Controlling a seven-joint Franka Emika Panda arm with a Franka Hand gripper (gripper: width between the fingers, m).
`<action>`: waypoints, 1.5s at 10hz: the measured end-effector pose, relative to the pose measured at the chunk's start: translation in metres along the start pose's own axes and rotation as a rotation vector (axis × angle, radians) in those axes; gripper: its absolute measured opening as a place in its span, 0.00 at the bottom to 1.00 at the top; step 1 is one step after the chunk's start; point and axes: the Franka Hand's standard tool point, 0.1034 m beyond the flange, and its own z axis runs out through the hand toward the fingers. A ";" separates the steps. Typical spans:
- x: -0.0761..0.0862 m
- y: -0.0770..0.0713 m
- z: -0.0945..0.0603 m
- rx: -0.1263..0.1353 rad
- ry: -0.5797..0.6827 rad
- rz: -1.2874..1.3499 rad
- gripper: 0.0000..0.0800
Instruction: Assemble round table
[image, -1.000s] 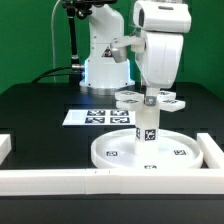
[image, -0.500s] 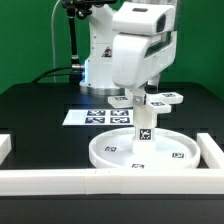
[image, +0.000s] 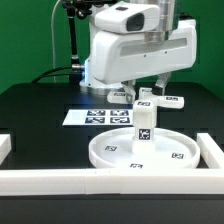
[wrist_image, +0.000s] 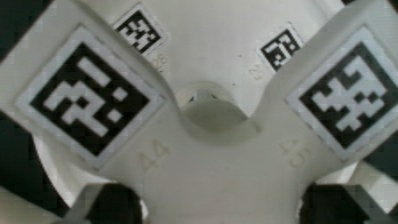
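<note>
The large round disc (image: 176, 155) lies flat on the black table. The short cylindrical leg (image: 143, 128) stands upright on its middle. The four-lobed cross base (image: 173, 101) sits on top of the leg. My gripper (image: 149, 92) comes down from above and is shut on the cross base. In the wrist view the cross base (wrist_image: 217, 110) fills the picture, with a notch between its tagged lobes. The dark fingertips (wrist_image: 107, 205) stand on either side of the cross base's centre, with my gripper (wrist_image: 222, 206) centred on it.
The marker board (image: 95, 116) lies behind the disc toward the exterior view's left. White border rails run along the front (image: 60, 180) and the right side (image: 212, 150). The arm's white base (image: 100, 65) stands at the back.
The hand has turned about its vertical axis above the leg, and the cross base's lobes have swung round with it. The disc and leg have turned too.
</note>
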 end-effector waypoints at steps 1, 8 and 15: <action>-0.001 0.001 0.001 0.019 0.025 0.133 0.55; 0.001 0.000 0.000 0.051 0.040 0.659 0.55; 0.005 -0.001 0.000 0.141 0.119 1.401 0.55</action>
